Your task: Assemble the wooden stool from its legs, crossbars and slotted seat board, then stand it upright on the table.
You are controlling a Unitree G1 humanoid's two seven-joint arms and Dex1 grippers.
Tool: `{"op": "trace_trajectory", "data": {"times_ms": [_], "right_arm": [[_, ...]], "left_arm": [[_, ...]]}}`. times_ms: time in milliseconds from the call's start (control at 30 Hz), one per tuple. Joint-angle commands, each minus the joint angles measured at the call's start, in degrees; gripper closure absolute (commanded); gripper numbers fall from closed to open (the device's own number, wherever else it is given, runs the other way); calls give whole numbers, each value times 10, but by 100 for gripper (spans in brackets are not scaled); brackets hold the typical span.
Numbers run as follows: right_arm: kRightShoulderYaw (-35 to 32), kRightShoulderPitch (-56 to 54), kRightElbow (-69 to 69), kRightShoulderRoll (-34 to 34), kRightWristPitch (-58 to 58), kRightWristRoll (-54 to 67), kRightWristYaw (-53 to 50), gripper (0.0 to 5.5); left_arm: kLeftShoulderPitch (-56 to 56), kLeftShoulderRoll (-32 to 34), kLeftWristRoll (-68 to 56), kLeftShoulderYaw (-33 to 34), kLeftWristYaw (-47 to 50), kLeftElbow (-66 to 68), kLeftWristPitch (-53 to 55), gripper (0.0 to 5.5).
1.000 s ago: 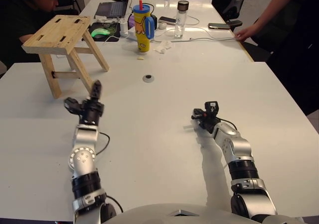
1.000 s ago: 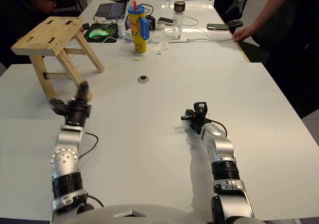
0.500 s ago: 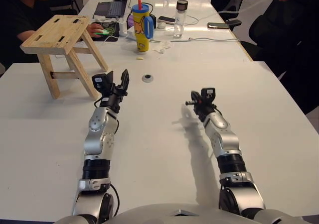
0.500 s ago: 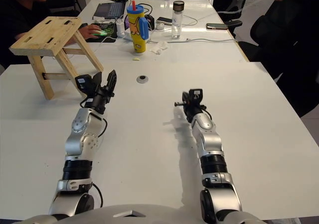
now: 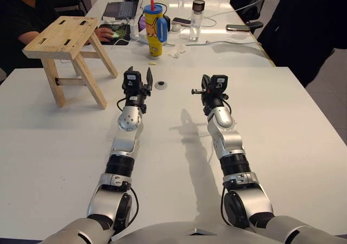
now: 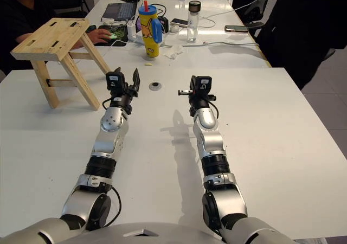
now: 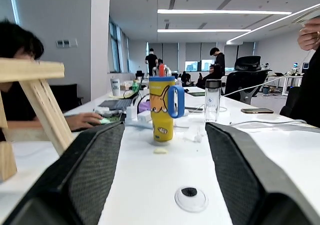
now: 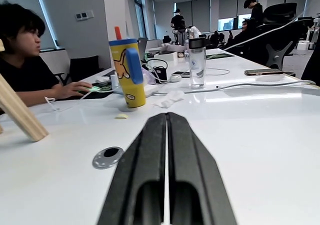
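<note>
One wooden stool [image 5: 68, 49] is seen at the far left of the white table [image 5: 303, 124], fully put together and standing upright on its splayed legs, with the slotted seat board [image 5: 64, 35] on top and a crossbar [image 5: 70, 82] fixed between the legs on the near side. It is touched by neither arm. To its right, near the stool's closest leg but apart from it, the left gripper [image 5: 139, 75] is held out over the tabletop at the end of the outstretched arm; its two fingers [image 7: 95, 170] are spread wide and nothing is held between them. Just beside that gripper, a small round googly eye lies on the table surface. Farther back, on the adjoining desk, a yellow cup [image 5: 154, 30] with a blue handle and a red straw is placed. Right of the googly eye, the right gripper [image 5: 206, 83] is likewise stretched forward over the table at about the same depth as the left one, and its fingers [image 8: 150, 175] are pressed flat together with nothing gripped. Beyond it, a clear bottle [image 5: 196, 19] with a dark cap is stood on the far desk, and a white cable [image 5: 227, 42] is laid along that desk's edge toward a dark phone [image 5: 238, 28] at the right
</note>
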Motion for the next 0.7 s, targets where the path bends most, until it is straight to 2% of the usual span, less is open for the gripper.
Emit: {"op": "trace_trajectory", "data": {"times_ms": [33,433,700], "right_arm": [[7,12,4,9,-10,0,4,550],[7,-20,49,-16,-24,-7,26,550],[17,-39,59,-38,-23,-19,45,550]], "left_arm": [[-18,11,-4,15,-9,30,-20,246],[-13,-25,20,4,21,61,-55,246],[-15,-30,56,0,64,19,-35,246]]}}
